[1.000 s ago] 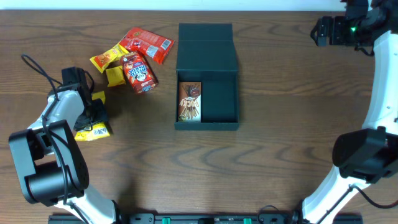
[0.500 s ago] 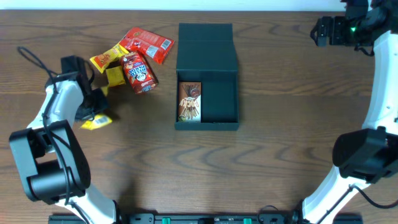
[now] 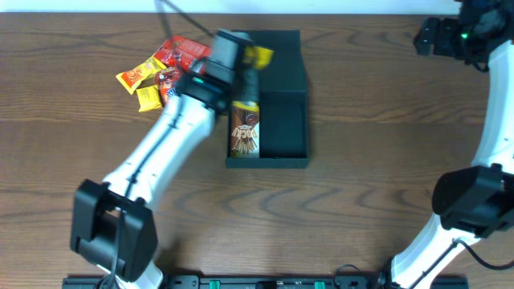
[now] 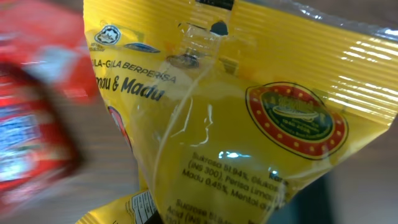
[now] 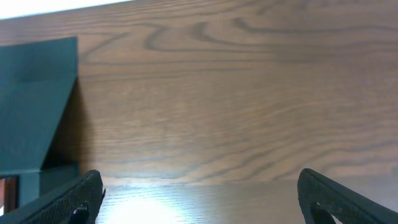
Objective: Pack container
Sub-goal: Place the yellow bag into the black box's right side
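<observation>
White left arm (image 3: 165, 148) and right arm (image 3: 499, 104) with black joints; right hand (image 5: 200, 196) has black fingers (image 5: 78, 198); green wrist light (image 3: 463, 34).

Blurred red packets (image 4: 28, 130) beside the edge-cropped yellow packet (image 4: 236, 124)

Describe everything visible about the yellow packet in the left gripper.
The yellow packet is glossy, crinkled plastic with a ribbed top seal, a punched hang hole, a round red emblem and dark lettering including "Madu". It is pinched in the left gripper, held in the air over the open lid flap of the container.
</observation>
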